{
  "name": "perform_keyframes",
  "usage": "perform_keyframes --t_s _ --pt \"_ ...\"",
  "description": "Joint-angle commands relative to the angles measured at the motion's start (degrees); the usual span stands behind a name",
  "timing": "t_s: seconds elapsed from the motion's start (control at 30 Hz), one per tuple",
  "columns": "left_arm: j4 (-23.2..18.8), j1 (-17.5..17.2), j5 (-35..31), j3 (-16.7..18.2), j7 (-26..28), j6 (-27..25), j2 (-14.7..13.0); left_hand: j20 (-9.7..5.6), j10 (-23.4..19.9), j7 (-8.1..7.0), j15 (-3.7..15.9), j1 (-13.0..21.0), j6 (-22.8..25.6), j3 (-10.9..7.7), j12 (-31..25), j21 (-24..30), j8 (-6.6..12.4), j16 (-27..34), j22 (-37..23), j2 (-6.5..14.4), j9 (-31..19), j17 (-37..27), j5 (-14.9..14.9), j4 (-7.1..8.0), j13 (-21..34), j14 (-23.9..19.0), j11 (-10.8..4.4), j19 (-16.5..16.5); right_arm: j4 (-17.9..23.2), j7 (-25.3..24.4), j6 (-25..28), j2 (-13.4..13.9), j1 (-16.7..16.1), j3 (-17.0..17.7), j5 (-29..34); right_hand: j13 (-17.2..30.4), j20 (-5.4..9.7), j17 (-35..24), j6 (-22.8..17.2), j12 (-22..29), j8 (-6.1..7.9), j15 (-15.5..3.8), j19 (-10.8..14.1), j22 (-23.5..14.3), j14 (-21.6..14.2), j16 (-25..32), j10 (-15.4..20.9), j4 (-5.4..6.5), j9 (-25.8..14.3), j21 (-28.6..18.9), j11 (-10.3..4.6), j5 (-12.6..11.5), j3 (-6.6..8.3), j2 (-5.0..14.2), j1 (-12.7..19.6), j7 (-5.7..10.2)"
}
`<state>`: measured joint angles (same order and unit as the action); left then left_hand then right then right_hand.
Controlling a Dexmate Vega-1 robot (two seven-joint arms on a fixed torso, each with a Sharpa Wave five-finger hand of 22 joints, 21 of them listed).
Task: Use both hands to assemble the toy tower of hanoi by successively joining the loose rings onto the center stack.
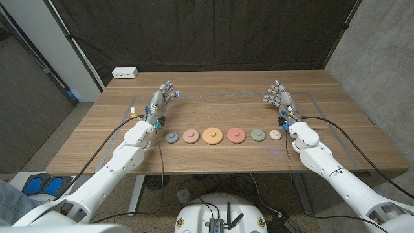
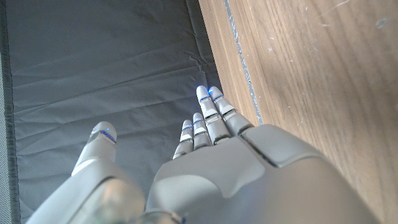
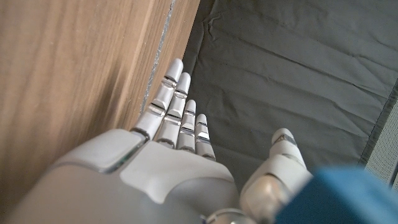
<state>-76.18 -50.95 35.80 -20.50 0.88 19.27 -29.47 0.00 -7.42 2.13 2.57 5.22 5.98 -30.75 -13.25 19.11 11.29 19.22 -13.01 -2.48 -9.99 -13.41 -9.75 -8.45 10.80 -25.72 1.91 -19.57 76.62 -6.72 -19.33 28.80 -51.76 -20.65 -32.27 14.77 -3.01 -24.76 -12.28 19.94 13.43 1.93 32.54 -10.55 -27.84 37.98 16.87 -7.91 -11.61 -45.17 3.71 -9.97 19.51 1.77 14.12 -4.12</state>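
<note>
Five loose rings lie in a row around the orange ring (image 1: 213,135); none stacked yet. Left hand (image 1: 162,97) and right hand (image 1: 279,97) wait beyond it, fingers apart, empty.

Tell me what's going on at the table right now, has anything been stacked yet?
Nothing is stacked yet. Six rings lie in a row across the table: grey, salmon, orange, red, green and a small pink one. The left hand and right hand are both open with fingers spread, held beyond the row near its two ends, touching no ring.
</note>
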Motion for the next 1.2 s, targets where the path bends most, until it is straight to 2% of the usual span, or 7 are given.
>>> perform_keyframes --t_s 0.03,0.33,0.47,0.57,0.77,1.0,1.2 --pt "-1.4 -1.2 -0.6 0.5 2.0 -0.3 -0.6 0.19 -1.8 0.04 1.61 -0.4 1.9 0.14 -0.6 1.7 0.47 1.7 -0.9 0.4 -0.2 -0.9 -0.3 -0.15 0.3 -4.0 -0.07 -2.5 0.0 -0.8 -0.1 -0.5 0.0 -0.4 0.6 1.5 0.83 -3.8 -1.5 0.9 0.65 -1.36 3.7 -0.6 -5.1 4.4 1.9 -0.15 -0.3 -1.7 -0.37 -0.3 -0.6 0.59 0.2 0.3" --pt "-2.6 -2.5 -0.8 1.3 3.8 0.3 -0.6 -0.92 -4.6 0.45 3.24 0.5 4.6 0.44 -0.8 5.8 0.53 6.2 -2.8 1.0 -0.3 -3.3 -0.4 -0.7 0.3 -12.4 -0.18 -8.8 -0.4 -0.8 0.6 -0.6 0.0 -0.7 0.5 2.5 1.73 -7.0 -2.6 1.1 0.93 -2.46 6.8 -1.0 -8.5 8.2 3.0 -0.3 -0.4 -3.2 -0.53 -0.3 -0.88 0.74 0.4 0.47" --pt "-2.5 -2.7 -0.7 1.5 4.0 0.7 -0.5 -1.29 -5.5 0.56 3.7 1.1 5.3 0.58 -0.8 7.1 0.46 7.9 -3.6 1.1 -0.3 -4.1 -0.4 -0.92 0.3 -14.7 0.26 -10.7 -0.9 -1.1 0.6 -0.8 0.4 -0.9 0.9 3.3 2.83 -9.6 -3.0 1.3 1.0 -3.99 9.2 -1.9 -11.0 11.2 3.9 -0.4 -0.5 -4.9 -0.58 -0.4 -1.07 0.81 0.7 0.43" --pt "-2.4 -2.9 -0.7 1.6 4.1 1.2 -0.3 -1.41 -5.7 0.69 3.89 1.3 5.7 0.67 -0.6 7.9 0.46 8.6 -4.0 1.1 -0.3 -4.5 -0.4 -0.95 0.4 -15.5 0.2 -11.9 -1.0 -1.3 0.5 -1.1 0.6 -0.9 0.9 3.7 3.28 -11.2 -3.2 1.4 1.01 -5.03 10.0 -2.7 -12.1 13.0 4.6 -0.45 -0.5 -5.9 -0.67 -0.4 -1.14 0.93 0.9 0.44" --pt "-2.5 -3.5 -0.8 1.8 4.4 1.5 -0.4 -2.41 -6.8 0.59 4.26 1.6 6.6 0.55 -0.6 10.0 0.44 9.8 -5.1 0.9 -0.3 -4.8 -0.5 -0.93 0.4 -18.2 0.26 -14.7 -1.5 -1.5 0.2 -1.8 0.7 -1.2 1.0 4.0 3.54 -12.3 -4.0 1.3 1.26 -4.7 10.2 -3.1 -12.0 13.9 4.8 -0.27 -0.5 -6.5 -0.68 -0.4 -1.38 0.86 0.5 0.61" --pt "-2.9 -3.9 -1.0 2.1 4.9 2.1 -0.3 -2.85 -7.8 -0.02 4.88 2.5 7.2 0.35 -0.3 12.1 0.22 11.9 -6.5 1.1 -0.3 -5.6 -0.5 -1.14 0.5 -21.4 0.08 -17.2 -1.6 -1.8 0.0 -2.1 0.8 -1.3 1.2 4.9 4.42 -15.3 -4.8 1.4 1.42 -7.42 13.8 -4.9 -15.7 17.4 6.2 -0.26 -0.6 -9.8 -0.7 -0.5 -1.14 1.25 0.6 0.67" --pt "-3.6 -4.7 -1.4 2.4 6.1 2.5 -0.1 -3.91 -9.2 -0.52 5.38 2.9 8.3 0.54 -0.3 14.6 0.25 13.9 -8.1 0.9 -0.3 -6.5 -0.5 -1.08 0.5 -24.2 -0.11 -20.1 -1.2 -2.7 -0.3 -2.2 0.7 -1.3 1.7 5.5 6.24 -17.1 -6.0 1.5 1.75 -9.47 16.5 -5.7 -19.2 19.7 7.7 -0.18 -0.7 -12.0 -0.92 -0.6 -0.66 1.52 0.5 0.75"
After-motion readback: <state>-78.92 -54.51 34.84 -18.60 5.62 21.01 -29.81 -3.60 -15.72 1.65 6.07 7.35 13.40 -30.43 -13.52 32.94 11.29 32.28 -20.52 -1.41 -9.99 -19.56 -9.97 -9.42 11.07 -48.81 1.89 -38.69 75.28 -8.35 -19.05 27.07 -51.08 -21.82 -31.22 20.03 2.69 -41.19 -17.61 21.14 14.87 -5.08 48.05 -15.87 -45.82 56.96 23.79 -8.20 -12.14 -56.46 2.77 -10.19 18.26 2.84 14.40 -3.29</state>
